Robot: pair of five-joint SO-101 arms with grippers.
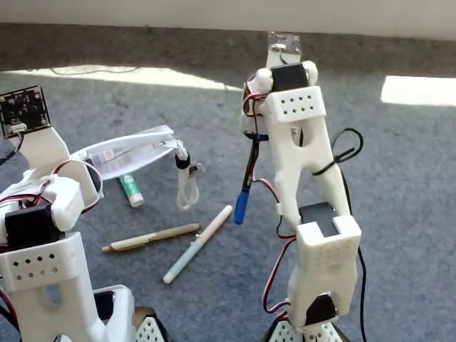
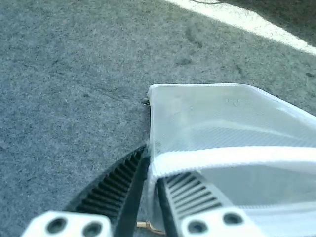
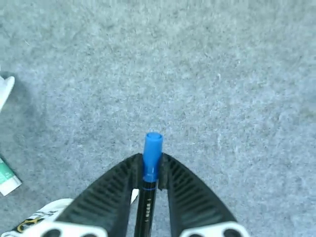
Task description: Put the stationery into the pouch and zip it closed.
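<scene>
Left gripper (image 2: 150,159): jaws nipped narrow on the rim of the pouch, one ribbed black pad on each side of the thin white edge.
Pouch (image 2: 222,128): see-through white mesh, held by one end in the left jaws and stretching away past the fingertips over the carpet. I cannot tell whether its zip is open or shut.
Pouch strap (image 1: 187,184): a white loop with a black slider, hanging from the pouch end farthest from the left jaws, between the two grippers.
Right gripper (image 3: 152,163): jaws narrow, clamped on the barrel of the blue-capped pen.
Blue-capped pen (image 3: 153,144): black barrel gripped between the right pads, with the blue cap sticking out just past the fingertips. In the high view it hangs down from the jaws, cap end lowest, well apart from the pouch mouth. Whether the cap touches the carpet cannot be told.
Green and white tube (image 1: 131,191): lying on the carpet below the pouch, nearer the left jaws than the right. The right wrist view catches it off to one side of the right jaws.
Tan pen (image 1: 149,239): lying flat on the carpet, apart from both jaws, nearer the left arm's base.
White and pale blue pen (image 1: 198,244): lying flat just beside the tan pen. Its white end lies close to the hanging blue cap below the right jaws.
Carpet (image 1: 399,178): grey, under everything.
</scene>
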